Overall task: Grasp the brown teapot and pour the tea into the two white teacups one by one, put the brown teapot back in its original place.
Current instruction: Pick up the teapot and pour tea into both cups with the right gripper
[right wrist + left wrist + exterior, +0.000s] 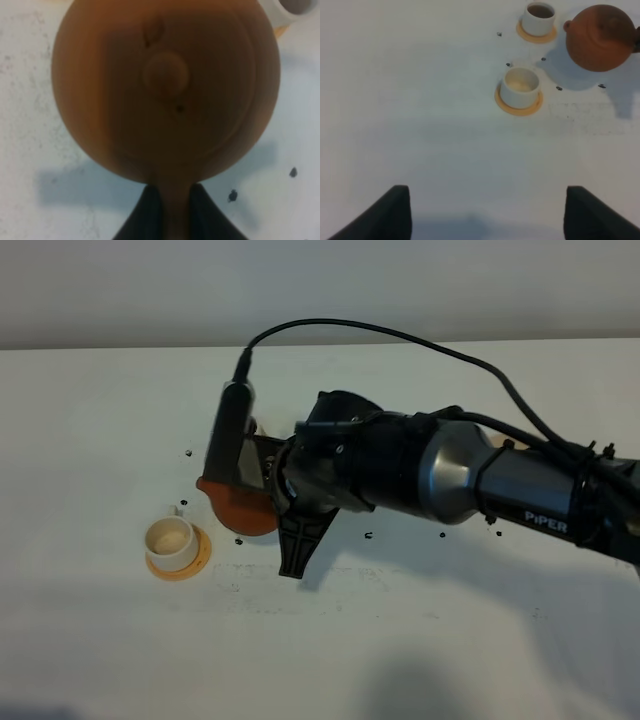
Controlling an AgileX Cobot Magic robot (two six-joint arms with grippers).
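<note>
The brown teapot (238, 508) hangs just above the table in my right gripper (272, 502), which reaches across to the left. In the right wrist view the right gripper (172, 212) is shut on the handle of the teapot (165, 85), seen lid-up. One white teacup (170, 540) stands on its orange saucer (200, 558), left of and nearer than the pot. In the left wrist view this teacup (520, 86) looks pale inside, a second teacup (540, 15) holds dark tea, and the teapot (597, 37) hovers beside them. My left gripper (490, 220) is open and empty. The beige coaster is hidden.
Several small dark specks (442, 534) lie on the white table (120, 420) around the cups and the pot. My right arm (480, 485) stretches over the table from the right edge. A pale wall runs along the back.
</note>
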